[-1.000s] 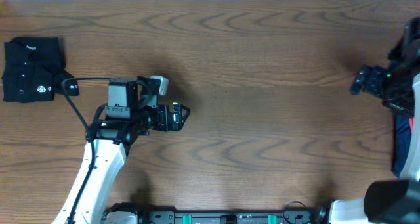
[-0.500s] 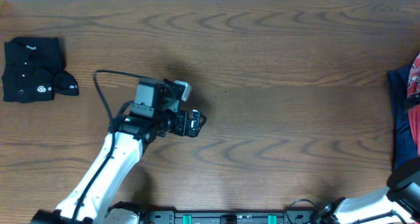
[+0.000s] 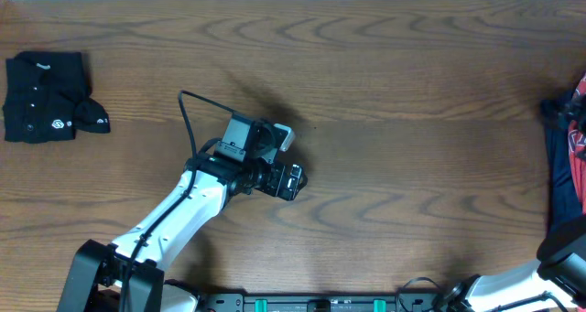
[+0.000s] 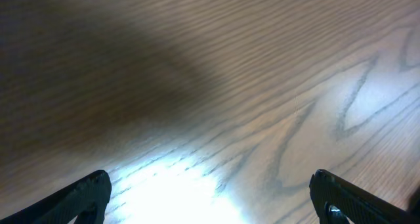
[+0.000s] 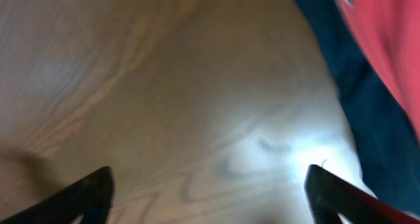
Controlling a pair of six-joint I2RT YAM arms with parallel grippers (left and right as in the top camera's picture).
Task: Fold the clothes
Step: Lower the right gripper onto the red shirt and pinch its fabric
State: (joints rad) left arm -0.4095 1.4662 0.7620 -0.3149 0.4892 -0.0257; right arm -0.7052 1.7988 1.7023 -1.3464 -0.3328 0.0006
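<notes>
A folded black buttoned shirt (image 3: 46,97) lies at the table's far left. A coral-red T-shirt (image 3: 577,138) on a dark blue garment (image 3: 557,179) lies at the right edge; both also show in the right wrist view, the red one (image 5: 387,33) over the blue one (image 5: 367,125). My left gripper (image 3: 295,182) is open and empty over bare wood near the table's middle; its fingers show wide apart in the left wrist view (image 4: 210,201). My right gripper (image 5: 210,194) is open and empty above the table beside the blue garment; it is at the right edge of the overhead view.
The wooden table (image 3: 403,102) stretches between the two piles. The left arm's black cable (image 3: 197,106) loops above the arm. A black rail (image 3: 320,303) runs along the front edge.
My left arm has moved to the right, from near the black shirt toward the table's middle. My right arm has moved to the right, uncovering the red and blue garments.
</notes>
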